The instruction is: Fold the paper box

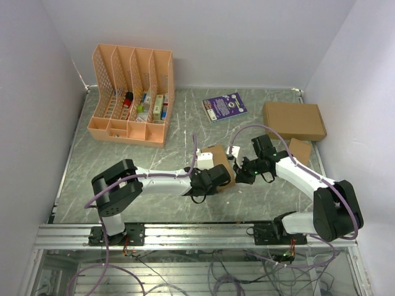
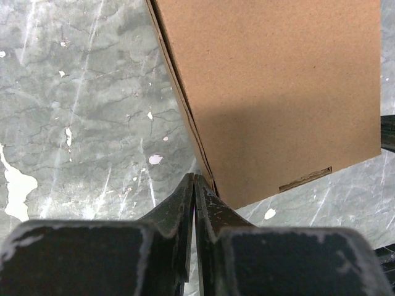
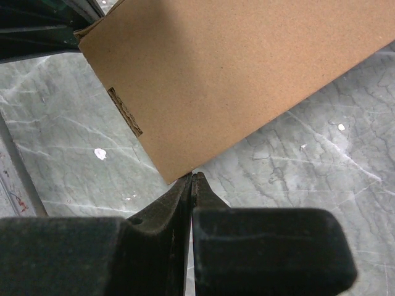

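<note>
Table (image 1: 166,157): bare grey surface lies open at centre left and along the lower edge of the overhead view. Walls (image 1: 247,37) close off three sides.

Paper box (image 1: 216,159): centre of the frame, partly hidden by the left arm. The wrist views crop it at the top.

Left gripper (image 2: 195,180): jaws closed beside the box's lower corner. No flap is nipped.

Right gripper (image 3: 192,177): jaws closed and empty, tips just below a box corner.

peach organizer (image 1: 133,92), purple booklet (image 1: 224,106) and large cardboard box (image 1: 294,120) rest on marble table (image 1: 80,179).
</note>
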`<state>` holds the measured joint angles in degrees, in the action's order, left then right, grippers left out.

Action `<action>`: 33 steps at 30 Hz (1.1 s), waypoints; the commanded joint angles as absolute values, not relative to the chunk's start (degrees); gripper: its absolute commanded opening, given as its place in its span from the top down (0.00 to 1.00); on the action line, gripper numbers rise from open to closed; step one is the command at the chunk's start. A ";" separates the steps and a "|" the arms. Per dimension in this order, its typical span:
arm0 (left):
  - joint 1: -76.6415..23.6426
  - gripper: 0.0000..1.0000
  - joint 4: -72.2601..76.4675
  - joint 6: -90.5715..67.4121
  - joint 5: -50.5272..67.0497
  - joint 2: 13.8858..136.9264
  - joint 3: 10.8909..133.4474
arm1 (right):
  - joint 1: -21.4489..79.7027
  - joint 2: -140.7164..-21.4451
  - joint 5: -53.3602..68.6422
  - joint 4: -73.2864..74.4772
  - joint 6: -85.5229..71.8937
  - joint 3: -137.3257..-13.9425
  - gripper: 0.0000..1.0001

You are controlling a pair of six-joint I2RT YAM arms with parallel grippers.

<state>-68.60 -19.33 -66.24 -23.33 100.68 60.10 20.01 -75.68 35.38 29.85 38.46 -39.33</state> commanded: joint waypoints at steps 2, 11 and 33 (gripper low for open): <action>-68.95 0.85 -9.08 -66.36 -23.14 100.63 64.46 | 21.97 -75.94 44.52 29.75 36.69 -41.24 0.97; -68.37 0.82 -9.25 -67.71 -25.01 95.25 56.50 | 19.33 -78.31 36.57 28.65 31.41 -43.33 0.91; -66.85 0.82 -8.19 -68.99 -21.92 92.76 48.71 | 18.60 -78.08 32.88 27.70 30.96 -42.61 0.83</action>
